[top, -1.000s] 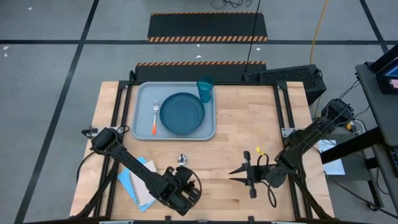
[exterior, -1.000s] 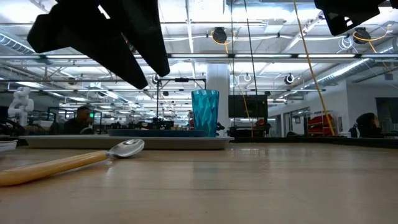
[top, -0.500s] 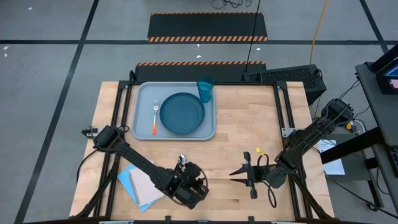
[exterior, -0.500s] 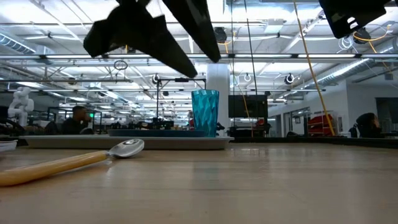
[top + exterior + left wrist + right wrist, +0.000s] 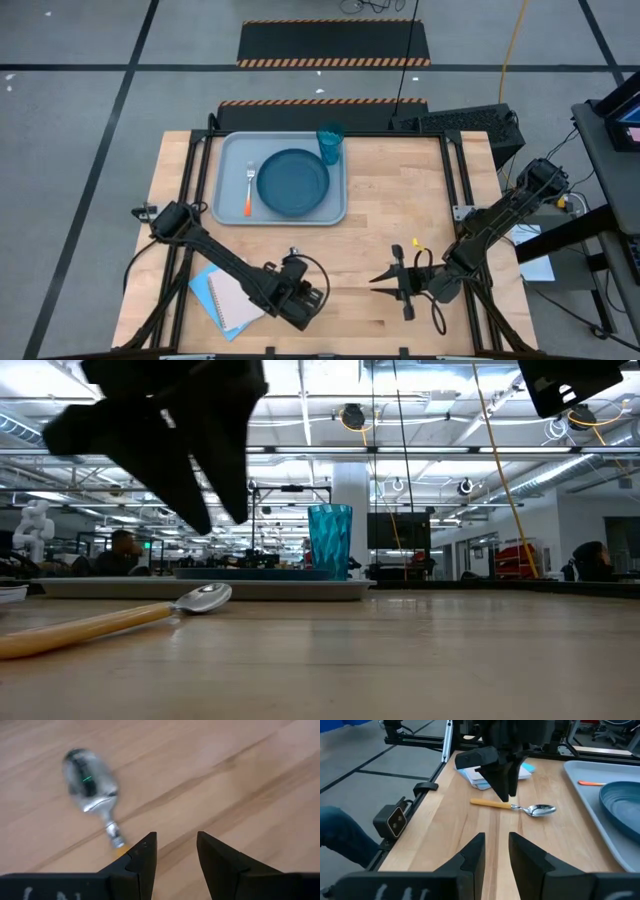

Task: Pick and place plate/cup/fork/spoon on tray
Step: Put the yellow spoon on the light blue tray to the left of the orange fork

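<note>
The spoon [image 5: 90,780] lies flat on the bare wood near the table's near edge, silver bowl toward the tray; it also shows in the low view [image 5: 130,620] and the right wrist view [image 5: 520,808]. My left gripper [image 5: 175,850] is open and hangs above the spoon's yellow-orange handle, fingers pointing down, not touching it; it also shows in the high view [image 5: 292,278]. The plate [image 5: 292,182], the fork [image 5: 249,190] and the cup [image 5: 330,143] are on the tray [image 5: 228,150]. My right gripper [image 5: 385,283] waits open at the near right.
A blue-and-white notebook [image 5: 225,298] lies at the near left, beside my left arm. Bare wood lies between the tray and my grippers and over the table's right half. People and workbenches show in the room beyond the table.
My left gripper has swung first toward the table's right edge, then back left and a little toward the far edge, turning as it went. It has come down closer over the spoon's handle. The spoon has stayed where it was.
</note>
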